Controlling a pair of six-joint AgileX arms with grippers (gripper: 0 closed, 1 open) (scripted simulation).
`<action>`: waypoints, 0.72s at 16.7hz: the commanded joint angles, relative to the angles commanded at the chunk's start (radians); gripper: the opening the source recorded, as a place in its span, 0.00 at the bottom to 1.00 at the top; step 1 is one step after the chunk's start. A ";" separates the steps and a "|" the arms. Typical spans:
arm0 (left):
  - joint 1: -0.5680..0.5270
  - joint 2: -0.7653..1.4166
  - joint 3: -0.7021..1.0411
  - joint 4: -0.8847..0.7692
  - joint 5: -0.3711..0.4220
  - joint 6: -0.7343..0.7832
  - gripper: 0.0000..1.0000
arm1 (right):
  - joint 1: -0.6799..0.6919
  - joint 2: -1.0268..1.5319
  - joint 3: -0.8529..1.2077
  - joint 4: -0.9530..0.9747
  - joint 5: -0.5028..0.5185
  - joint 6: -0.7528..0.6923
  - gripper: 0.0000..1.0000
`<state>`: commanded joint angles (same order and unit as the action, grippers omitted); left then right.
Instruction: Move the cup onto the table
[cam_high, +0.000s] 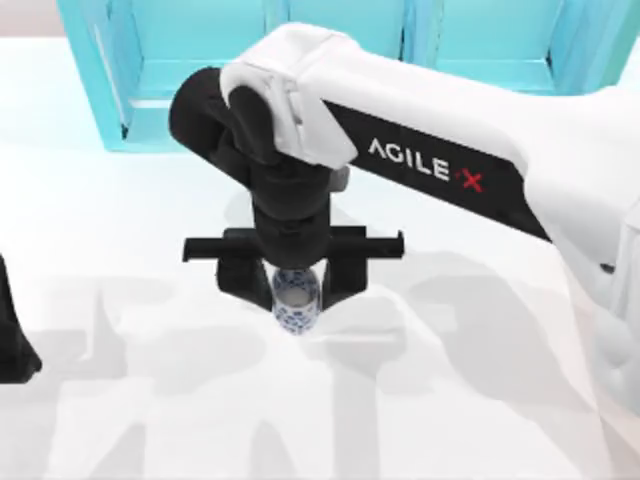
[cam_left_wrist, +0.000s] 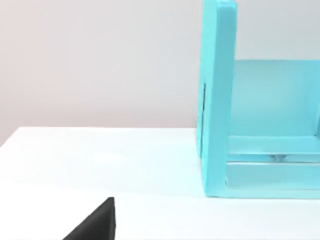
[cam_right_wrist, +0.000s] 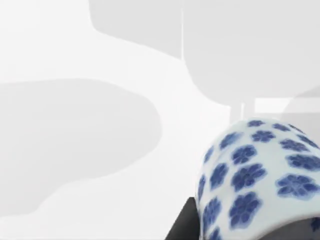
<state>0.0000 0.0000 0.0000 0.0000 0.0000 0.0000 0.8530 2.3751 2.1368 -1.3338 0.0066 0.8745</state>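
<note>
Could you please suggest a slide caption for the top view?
Right gripper holds the blue-patterned cup above the white table, in front of the light-blue shelf.

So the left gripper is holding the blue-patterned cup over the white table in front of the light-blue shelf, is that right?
Not quite: it is the right gripper, not the left, that has the cup between its fingers, as the top view shows. The rest stands: the cup is over the white table, in front of the light-blue shelf. The left arm sits parked at the table's left edge.
</note>
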 joint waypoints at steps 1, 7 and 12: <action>0.000 0.000 0.000 0.000 0.000 0.000 1.00 | 0.000 0.000 0.000 0.000 0.000 0.000 0.23; 0.000 0.000 0.000 0.000 0.000 0.000 1.00 | 0.000 0.000 0.000 0.000 0.000 0.000 0.68; 0.000 0.000 0.000 0.000 0.000 0.000 1.00 | 0.000 0.000 0.000 0.000 0.000 0.000 1.00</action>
<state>0.0000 0.0000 0.0000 0.0000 0.0000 0.0000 0.8530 2.3751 2.1368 -1.3338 0.0066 0.8745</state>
